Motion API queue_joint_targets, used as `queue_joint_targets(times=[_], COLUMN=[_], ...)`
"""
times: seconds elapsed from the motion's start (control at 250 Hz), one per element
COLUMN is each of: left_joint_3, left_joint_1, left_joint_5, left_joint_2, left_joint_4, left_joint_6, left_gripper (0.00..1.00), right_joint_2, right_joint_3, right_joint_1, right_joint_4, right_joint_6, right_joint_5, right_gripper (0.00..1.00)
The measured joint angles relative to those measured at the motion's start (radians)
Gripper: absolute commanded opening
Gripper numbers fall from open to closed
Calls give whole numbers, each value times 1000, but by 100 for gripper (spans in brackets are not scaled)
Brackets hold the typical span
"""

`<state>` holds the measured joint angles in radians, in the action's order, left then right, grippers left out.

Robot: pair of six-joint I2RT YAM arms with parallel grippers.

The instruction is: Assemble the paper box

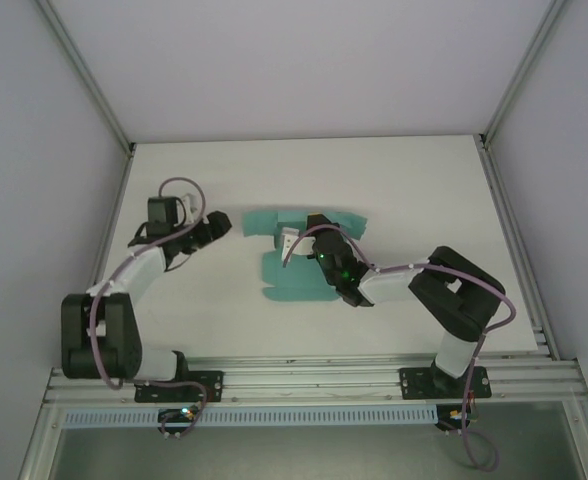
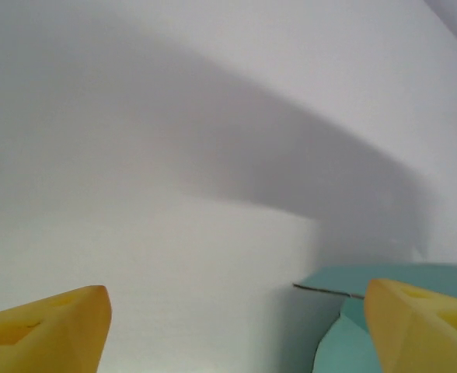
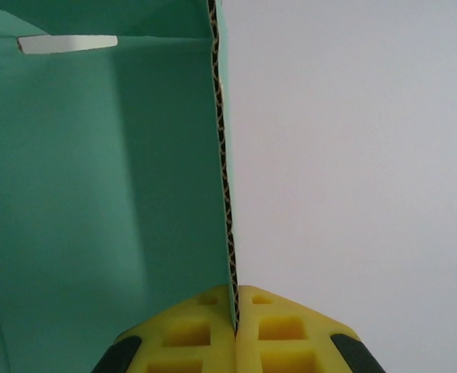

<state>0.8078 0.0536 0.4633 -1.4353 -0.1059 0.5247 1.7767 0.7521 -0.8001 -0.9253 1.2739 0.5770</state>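
The paper box (image 1: 296, 278) is a teal die-cut sheet lying in the middle of the table, with one panel raised. My right gripper (image 1: 296, 240) is shut on that upright panel. In the right wrist view its yellow fingers (image 3: 190, 334) pinch the corrugated edge of the card (image 3: 104, 194), and the gripper (image 3: 235, 311) shows no gap. My left gripper (image 1: 220, 225) hovers just left of the sheet, apart from it. Its jaws stand wide open (image 2: 236, 334) with nothing between them, and a teal flap (image 2: 399, 278) shows beside the right finger (image 2: 423, 326).
The white table (image 1: 394, 190) is framed by metal posts and grey walls at left, right and back. An aluminium rail (image 1: 314, 375) carrying both arm bases runs along the near edge. A slot (image 3: 67, 44) is cut in the card near its fold.
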Motion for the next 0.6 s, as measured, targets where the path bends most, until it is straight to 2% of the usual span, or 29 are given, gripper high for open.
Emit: queue_joint_targets(times=[0.1, 0.276, 0.399, 0.599], left_joint_3=[72, 147, 148, 131], left_joint_1=[-23, -5, 44, 143], left_joint_5=[27, 128, 196, 308], left_joint_2=[-134, -314, -333, -314], left_joint_4=[20, 63, 75, 118], left_joint_6=[-16, -63, -114, -222], left_gripper=[73, 61, 55, 53], right_joint_2=[44, 76, 76, 76], right_joint_3=[0, 1, 13, 21], right_joint_1=[2, 6, 8, 8], right_joint_4=[-15, -21, -19, -17], right_joint_6=[7, 14, 10, 9], right_joint_5=[-1, 0, 0, 0], right_gripper=[0, 0, 0, 0])
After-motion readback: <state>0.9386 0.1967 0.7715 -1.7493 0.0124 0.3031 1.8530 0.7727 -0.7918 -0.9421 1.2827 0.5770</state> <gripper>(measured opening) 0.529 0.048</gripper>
